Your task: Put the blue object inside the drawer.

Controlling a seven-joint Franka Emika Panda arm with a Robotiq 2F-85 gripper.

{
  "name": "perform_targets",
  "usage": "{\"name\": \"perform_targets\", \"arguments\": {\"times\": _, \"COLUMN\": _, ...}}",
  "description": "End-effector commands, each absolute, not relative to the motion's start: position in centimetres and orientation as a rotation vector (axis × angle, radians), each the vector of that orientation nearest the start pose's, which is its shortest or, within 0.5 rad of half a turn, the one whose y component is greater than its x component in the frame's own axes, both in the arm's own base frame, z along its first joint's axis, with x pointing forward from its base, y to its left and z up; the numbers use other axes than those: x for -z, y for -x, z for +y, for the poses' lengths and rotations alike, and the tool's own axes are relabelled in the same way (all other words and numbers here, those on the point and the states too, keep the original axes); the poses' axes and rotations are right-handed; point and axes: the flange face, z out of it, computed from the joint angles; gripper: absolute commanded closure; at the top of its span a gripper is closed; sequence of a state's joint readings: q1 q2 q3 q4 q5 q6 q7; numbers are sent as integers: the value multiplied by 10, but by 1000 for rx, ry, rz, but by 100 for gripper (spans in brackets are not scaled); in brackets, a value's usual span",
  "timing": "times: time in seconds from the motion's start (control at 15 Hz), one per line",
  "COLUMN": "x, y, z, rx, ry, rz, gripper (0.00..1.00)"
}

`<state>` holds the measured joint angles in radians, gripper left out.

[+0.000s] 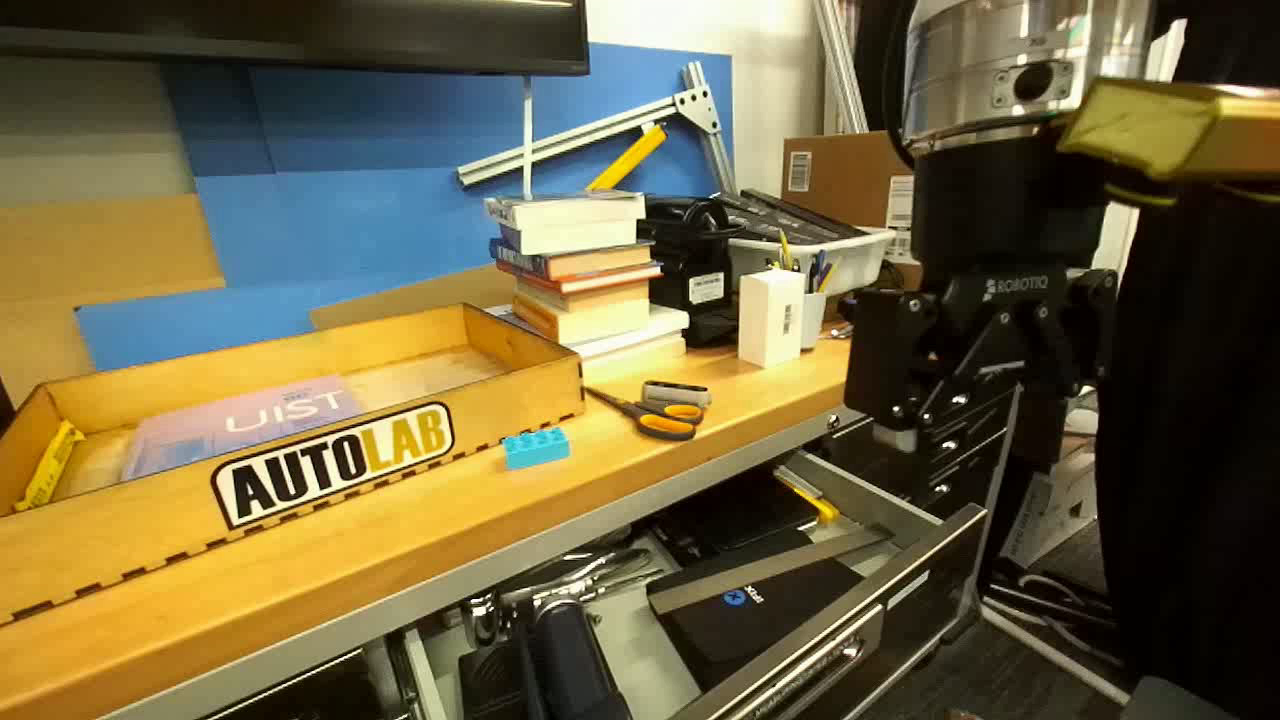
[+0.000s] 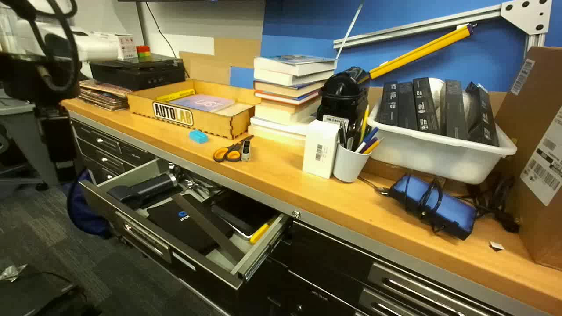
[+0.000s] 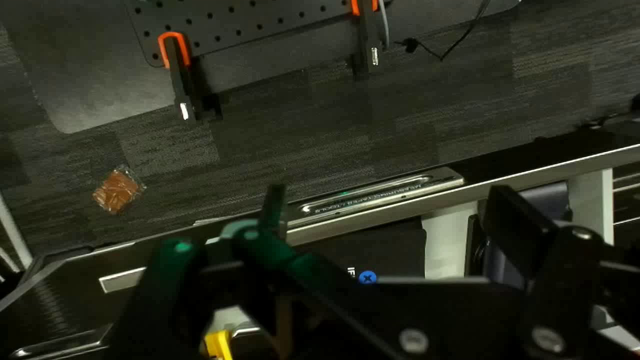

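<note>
The blue object, a small cyan studded block, lies on the wooden worktop in both exterior views [image 1: 537, 449] [image 2: 198, 136], in front of the AUTOLAB tray. It is out of view in the wrist view. The drawer is pulled out below the worktop's front edge in both exterior views [image 1: 905, 590] [image 2: 153, 241]; its front rim also crosses the wrist view [image 3: 505, 189]. My gripper [image 1: 970, 440] is open and empty, away from the block. In the wrist view its fingers [image 3: 397, 207] are wide apart, with the drawer's front part behind them.
The drawer holds a black iFixit case [image 2: 189, 221], a dark cylindrical tool [image 2: 151, 188] and a yellow cutter [image 2: 262, 230]. Orange-handled scissors [image 1: 668, 420] and a small grey item [image 1: 677, 393] lie near the block. The wooden tray [image 1: 520, 350] and book stack [image 1: 580, 290] stand behind.
</note>
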<state>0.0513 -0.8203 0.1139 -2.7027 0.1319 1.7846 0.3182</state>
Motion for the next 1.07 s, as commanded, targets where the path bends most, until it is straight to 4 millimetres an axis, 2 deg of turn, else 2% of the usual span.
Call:
{"name": "perform_targets", "arguments": {"times": 0.0, "x": -454, "y": -289, "z": 59, "rx": -164, "ry": 3096, "rz": 354, "gripper": 0}}
{"name": "perform_targets", "arguments": {"times": 0.73, "x": -455, "y": -289, "z": 59, "rx": -162, "ry": 3096, "rz": 353, "gripper": 0}}
{"name": "perform_targets", "arguments": {"times": 0.87, "x": -470, "y": -311, "z": 63, "rx": -124, "ry": 3113, "rz": 376, "gripper": 0}}
{"name": "perform_targets", "arguments": {"times": 1.0, "x": -487, "y": -343, "z": 72, "rx": -68, "ry": 3138, "rz": 315, "gripper": 0}}
